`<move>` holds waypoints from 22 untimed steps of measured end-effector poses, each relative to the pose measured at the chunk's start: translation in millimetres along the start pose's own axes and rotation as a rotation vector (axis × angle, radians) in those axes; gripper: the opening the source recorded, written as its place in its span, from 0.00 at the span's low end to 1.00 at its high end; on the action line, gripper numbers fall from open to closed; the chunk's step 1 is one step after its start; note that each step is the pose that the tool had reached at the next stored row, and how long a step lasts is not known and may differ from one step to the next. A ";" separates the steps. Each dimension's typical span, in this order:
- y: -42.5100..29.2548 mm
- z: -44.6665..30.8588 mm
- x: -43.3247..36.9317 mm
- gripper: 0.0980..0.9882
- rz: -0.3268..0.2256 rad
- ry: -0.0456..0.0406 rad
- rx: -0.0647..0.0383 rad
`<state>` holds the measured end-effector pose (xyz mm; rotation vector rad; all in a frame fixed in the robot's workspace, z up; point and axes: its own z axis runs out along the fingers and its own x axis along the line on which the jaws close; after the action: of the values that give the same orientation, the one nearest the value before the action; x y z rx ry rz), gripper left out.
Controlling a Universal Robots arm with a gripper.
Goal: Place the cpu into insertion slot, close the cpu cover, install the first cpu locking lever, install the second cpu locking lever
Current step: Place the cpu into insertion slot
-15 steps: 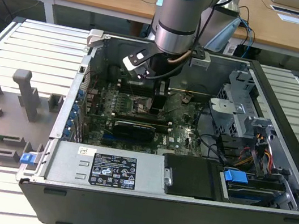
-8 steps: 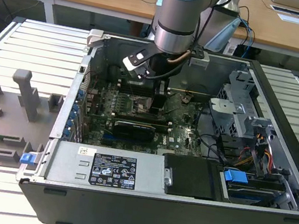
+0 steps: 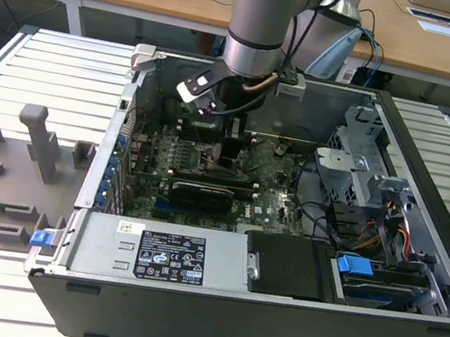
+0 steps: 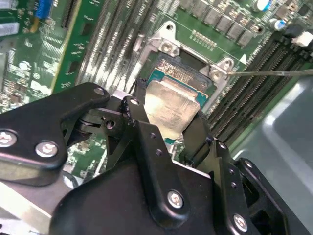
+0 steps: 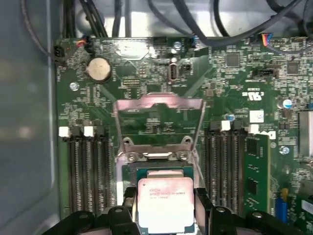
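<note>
Fingers [image 4: 194, 137] of black metal pinch the cpu [image 4: 168, 110] by two opposite edges, one on each side of its dull silver top. In both wrist views the chip is held above the insertion slot [image 4: 187, 61], not yet squarely over it, with a strip of the dark recess and silver rim showing past its far edge. The chip is not yet seated.

Beyond the slot, in the first wrist view, the cpu cover [image 5: 159, 102] stands swung open on its hinge, and green board is visible through its square window. In the second wrist view a thin metal lever [image 4: 274, 72] sticks out from a corner of the socket, raised off the board.

Long black memory slots [image 5: 85, 169] run along both sides of the socket, and a round coin battery [image 5: 99, 69] lies farther off on the motherboard [image 5: 234, 73].

In the exterior view the arm [image 3: 263, 19] reaches straight down into an open computer case [image 3: 224, 328] lying on a slatted metal table [image 3: 44, 60]. A grey fixture [image 3: 31, 140] stands on the table to the exterior view's left of the case.
</note>
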<state>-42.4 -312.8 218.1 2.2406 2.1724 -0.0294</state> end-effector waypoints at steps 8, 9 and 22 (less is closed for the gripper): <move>-5.4 12.5 0.5 0.50 0.000 0.0004 0.000; -5.4 13.0 0.5 0.50 0.000 0.0004 0.000; -3.0 21.5 1.1 0.59 -0.003 0.0005 0.000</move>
<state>-45.3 -312.1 196.6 2.2373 2.1757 -0.0284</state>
